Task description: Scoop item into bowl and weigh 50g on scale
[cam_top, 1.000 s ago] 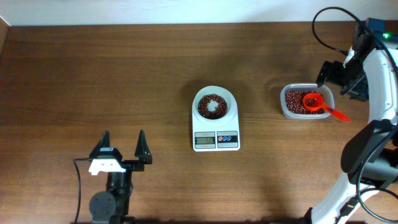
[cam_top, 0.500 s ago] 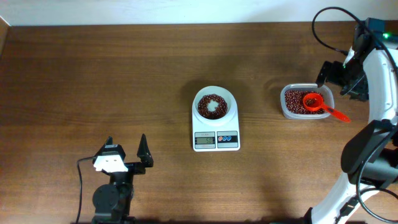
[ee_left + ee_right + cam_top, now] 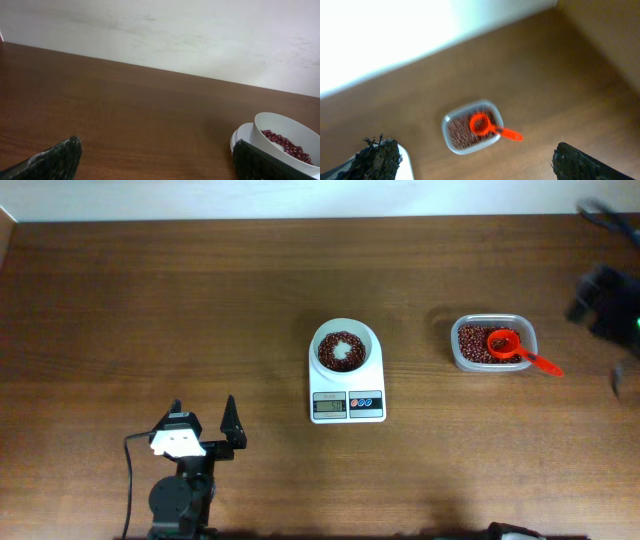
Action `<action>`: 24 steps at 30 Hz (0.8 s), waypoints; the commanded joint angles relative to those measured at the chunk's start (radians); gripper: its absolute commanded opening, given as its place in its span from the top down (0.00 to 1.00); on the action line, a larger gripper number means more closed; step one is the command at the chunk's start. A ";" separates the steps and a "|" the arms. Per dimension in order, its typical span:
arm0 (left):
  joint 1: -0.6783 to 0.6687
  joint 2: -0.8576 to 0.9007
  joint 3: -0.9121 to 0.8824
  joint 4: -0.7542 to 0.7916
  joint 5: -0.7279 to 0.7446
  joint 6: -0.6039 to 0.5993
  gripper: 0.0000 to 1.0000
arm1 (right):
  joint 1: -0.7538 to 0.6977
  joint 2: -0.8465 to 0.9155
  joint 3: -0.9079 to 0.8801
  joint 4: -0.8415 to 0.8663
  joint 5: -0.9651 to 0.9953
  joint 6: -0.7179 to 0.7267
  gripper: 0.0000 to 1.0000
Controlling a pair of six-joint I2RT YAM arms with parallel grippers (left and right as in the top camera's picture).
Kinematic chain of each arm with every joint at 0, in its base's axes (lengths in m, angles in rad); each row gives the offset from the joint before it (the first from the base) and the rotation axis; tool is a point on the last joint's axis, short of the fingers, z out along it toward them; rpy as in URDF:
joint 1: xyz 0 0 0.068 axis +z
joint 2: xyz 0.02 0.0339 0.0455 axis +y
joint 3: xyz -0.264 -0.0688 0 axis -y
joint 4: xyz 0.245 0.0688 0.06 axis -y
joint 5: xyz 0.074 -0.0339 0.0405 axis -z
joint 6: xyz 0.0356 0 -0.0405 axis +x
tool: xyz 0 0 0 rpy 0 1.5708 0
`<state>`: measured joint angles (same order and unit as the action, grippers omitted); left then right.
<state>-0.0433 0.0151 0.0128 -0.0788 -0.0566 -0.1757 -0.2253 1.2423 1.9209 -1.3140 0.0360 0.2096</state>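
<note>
Overhead, I see the left gripper [image 3: 202, 410] near the front edge of the table [image 3: 150, 300], its jaws apart and holding nothing. On the right wrist camera the right gripper [image 3: 470, 152] also has its jaws wide apart and empty, looking down on the clear tub [image 3: 449, 145]. From overhead this arm is only a blur at the right edge.

Some beans [image 3: 341, 351] lie in the white bowl [image 3: 346, 327], which stands on the scale [image 3: 347, 406] in the middle of the table. I cannot read the display. More beans fill the tub, to the right of the scale and apart from it. A red scoop [image 3: 503, 342] rests in the tub, its handle reaching out over the right rim.
</note>
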 commanded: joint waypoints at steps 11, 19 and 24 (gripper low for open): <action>0.005 -0.002 -0.003 -0.002 -0.011 0.013 0.01 | 0.063 -0.863 -0.591 -0.021 0.106 0.006 0.01; 0.005 -0.002 -0.003 -0.002 -0.011 0.013 0.01 | 0.084 -1.238 -1.147 0.380 0.088 -0.021 0.01; 0.005 -0.002 -0.003 -0.002 -0.011 0.013 0.01 | 0.107 -1.238 -1.493 1.162 0.053 -0.158 0.01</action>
<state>-0.0433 0.0177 0.0128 -0.0792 -0.0601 -0.1757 -0.1272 0.0120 0.5747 -0.3779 0.1215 0.1310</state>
